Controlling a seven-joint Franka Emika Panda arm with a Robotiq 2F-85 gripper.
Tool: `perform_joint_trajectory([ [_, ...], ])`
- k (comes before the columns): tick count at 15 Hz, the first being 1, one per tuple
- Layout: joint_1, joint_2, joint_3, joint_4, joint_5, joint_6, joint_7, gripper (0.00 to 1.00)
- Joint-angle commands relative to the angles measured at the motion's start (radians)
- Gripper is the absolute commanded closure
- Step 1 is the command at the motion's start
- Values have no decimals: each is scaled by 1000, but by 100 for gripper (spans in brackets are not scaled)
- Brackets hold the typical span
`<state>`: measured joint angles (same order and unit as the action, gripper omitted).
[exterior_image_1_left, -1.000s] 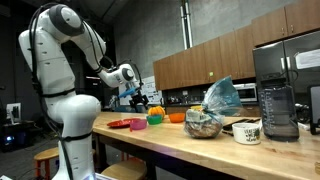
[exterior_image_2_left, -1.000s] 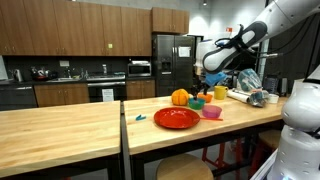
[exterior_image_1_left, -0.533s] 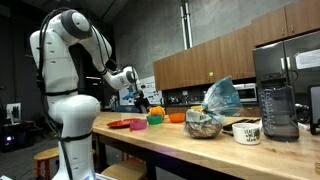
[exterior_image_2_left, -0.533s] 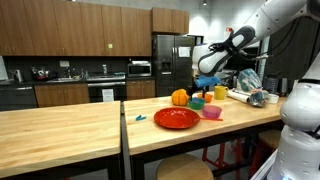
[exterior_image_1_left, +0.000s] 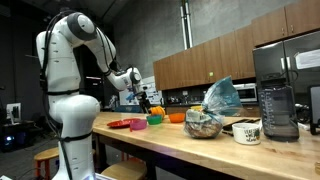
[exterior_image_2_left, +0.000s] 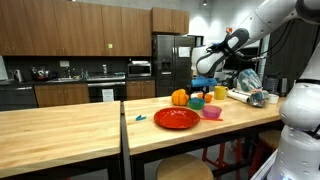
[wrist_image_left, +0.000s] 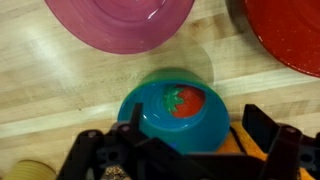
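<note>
My fingers (wrist_image_left: 268, 135) are spread wide and empty, hanging over the blue bowl (wrist_image_left: 160, 128). It is round with no long axis, mouth up, glossy plastic, with a red strawberry (wrist_image_left: 186, 101) inside. The pink bowl (wrist_image_left: 120, 25) and red plate (wrist_image_left: 290, 40) are near it on the wooden tabletop (wrist_image_left: 60, 90).

Wrist view: pink bowl (wrist_image_left: 120, 25) cut off by the top edge; red plate (wrist_image_left: 290, 40) cut off by the top right corner; yellow object (wrist_image_left: 28, 170) cut off at the bottom left, kind not determinable. Near rim of blue bowl (wrist_image_left: 160, 115) hidden behind the gripper (wrist_image_left: 178, 130). Red and green item (wrist_image_left: 185, 100) inside it blurred, identity unconfirmed. In both exterior views the gripper (exterior_image_1_left: 140, 97) (exterior_image_2_left: 197, 88) is too small to read its jaws
</note>
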<state>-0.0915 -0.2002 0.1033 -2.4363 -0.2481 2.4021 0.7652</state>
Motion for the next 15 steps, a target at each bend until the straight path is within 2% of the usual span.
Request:
perform_joint_trajectory([
  [1,-9,11,-14,15,-13,0,63,0],
  [7,-10,22,-27,20,-16,15,117,1],
  [8,-9,25,-29,20,-11,18,118,16],
  [9,-10,28,-31,20,-14,21,119,26],
  [10,-9,31,-32,21,-14,24,119,27],
  [12,-8,38,-32,22,-21,30,123,38],
  [13,-7,43,-33,23,-22,34,124,49],
  [15,-6,54,-34,25,-23,41,126,55],
])
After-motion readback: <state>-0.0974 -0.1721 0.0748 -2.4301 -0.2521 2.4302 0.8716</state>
